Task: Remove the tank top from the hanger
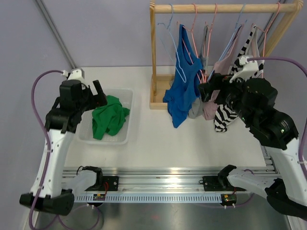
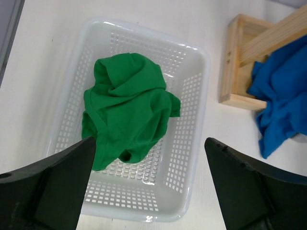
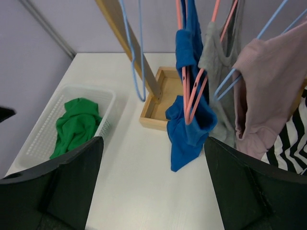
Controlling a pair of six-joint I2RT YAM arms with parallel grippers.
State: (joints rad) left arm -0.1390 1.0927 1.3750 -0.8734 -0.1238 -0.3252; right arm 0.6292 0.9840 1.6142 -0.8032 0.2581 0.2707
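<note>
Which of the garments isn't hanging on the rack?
The green one, crumpled in the white basket; the rest hang on the wooden rack.

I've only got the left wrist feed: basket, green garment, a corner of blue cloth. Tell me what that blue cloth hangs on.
Observer: The blue tank top hangs on a pink hanger, one of several on a wooden rack.
Operator: Report the right gripper.
Observer: The right gripper is open, holding nothing, facing the blue tank top.
Operator: List the neighbours.
Observer: A grey top, a pink top and a striped garment hang beside it.
</note>
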